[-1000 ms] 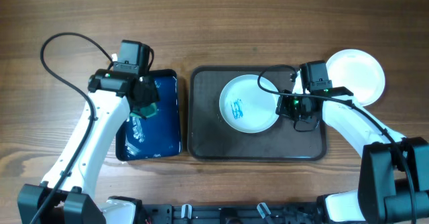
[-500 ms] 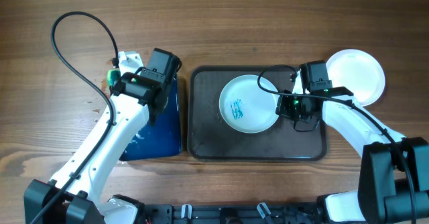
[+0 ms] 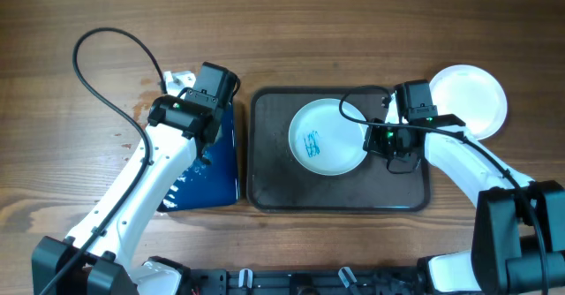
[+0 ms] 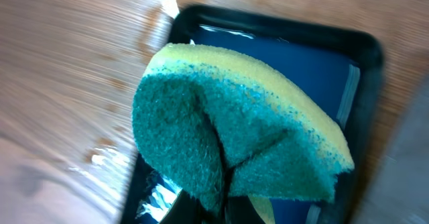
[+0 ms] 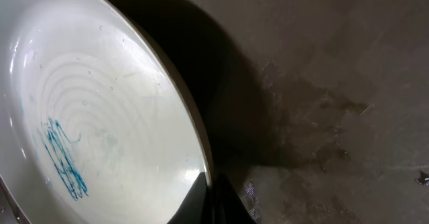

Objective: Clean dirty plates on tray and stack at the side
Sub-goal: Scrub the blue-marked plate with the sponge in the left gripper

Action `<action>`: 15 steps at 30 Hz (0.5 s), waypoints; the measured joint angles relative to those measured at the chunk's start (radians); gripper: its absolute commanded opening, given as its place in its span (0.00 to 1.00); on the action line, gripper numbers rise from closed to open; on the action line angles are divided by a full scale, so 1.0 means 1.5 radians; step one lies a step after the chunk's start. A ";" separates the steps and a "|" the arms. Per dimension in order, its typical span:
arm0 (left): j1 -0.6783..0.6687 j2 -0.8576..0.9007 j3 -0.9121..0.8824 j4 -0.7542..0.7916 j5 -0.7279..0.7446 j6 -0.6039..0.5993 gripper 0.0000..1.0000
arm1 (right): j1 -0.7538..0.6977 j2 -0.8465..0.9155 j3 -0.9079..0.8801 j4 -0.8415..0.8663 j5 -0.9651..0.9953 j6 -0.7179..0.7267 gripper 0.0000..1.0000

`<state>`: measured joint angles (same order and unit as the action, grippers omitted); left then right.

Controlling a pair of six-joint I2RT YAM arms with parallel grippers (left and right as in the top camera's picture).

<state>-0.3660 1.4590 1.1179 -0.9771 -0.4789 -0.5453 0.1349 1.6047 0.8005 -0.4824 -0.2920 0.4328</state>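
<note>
Grips sponge [image 4: 228, 130] tight in left tool [image 4: 221, 200] above blue tray [image 4: 295, 56], likely readied for scrubbing, and pinches rim of ink-marked plate [image 5: 100, 117] on brown tray [image 5: 322, 83] with right tool [image 5: 211, 197] to steady it, clean plate [image 3: 472, 96] set aside right.

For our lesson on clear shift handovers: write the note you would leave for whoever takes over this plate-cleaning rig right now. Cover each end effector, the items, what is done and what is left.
Left end effector: shut on the sponge, above the blue tray.
Right end effector: shut on the rim of the dirty plate, which sits on the brown tray.
Done: one white plate lies on the table to the right of the brown tray; it looks clean.
Left: wipe off the blue marks, then stack this plate on the white plate.
</note>
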 measured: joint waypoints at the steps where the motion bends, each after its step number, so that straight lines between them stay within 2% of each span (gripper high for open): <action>1: 0.000 0.000 0.000 0.004 0.021 0.000 0.04 | 0.000 0.000 0.000 -0.003 0.000 0.000 0.04; 8: 0.000 0.004 0.000 0.055 0.205 0.012 0.04 | 0.000 0.000 0.000 -0.020 0.000 0.006 0.04; 15: -0.011 0.016 0.000 0.158 0.478 0.062 0.04 | 0.001 0.000 0.000 -0.016 -0.014 0.008 0.05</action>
<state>-0.3832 1.4822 1.1179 -0.7395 0.2379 -0.4522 0.1368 1.6047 0.8005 -0.5068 -0.3138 0.4450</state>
